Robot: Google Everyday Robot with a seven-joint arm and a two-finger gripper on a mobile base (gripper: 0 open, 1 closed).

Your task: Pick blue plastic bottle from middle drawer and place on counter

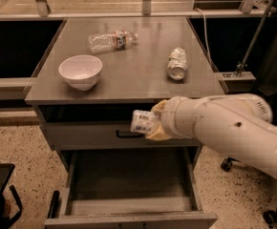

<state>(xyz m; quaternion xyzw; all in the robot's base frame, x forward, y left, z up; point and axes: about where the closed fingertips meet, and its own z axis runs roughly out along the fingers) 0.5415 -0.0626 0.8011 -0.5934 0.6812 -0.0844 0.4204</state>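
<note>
My gripper [154, 125] is shut on the blue plastic bottle [142, 121], a short clear bottle with a pale label. It holds the bottle in the air in front of the cabinet, just below the counter's front edge and above the open middle drawer [129, 202]. The drawer is pulled out and its grey floor shows nothing on it. The counter [133, 82] is the flat grey top of the cabinet. My white arm comes in from the right and hides the gripper's back.
On the counter are a white bowl [80, 71] at the left, a longer clear bottle [111, 40] at the back and a silvery can [177, 63] at the right. A shallower drawer with a black handle [126, 135] is closed behind the bottle.
</note>
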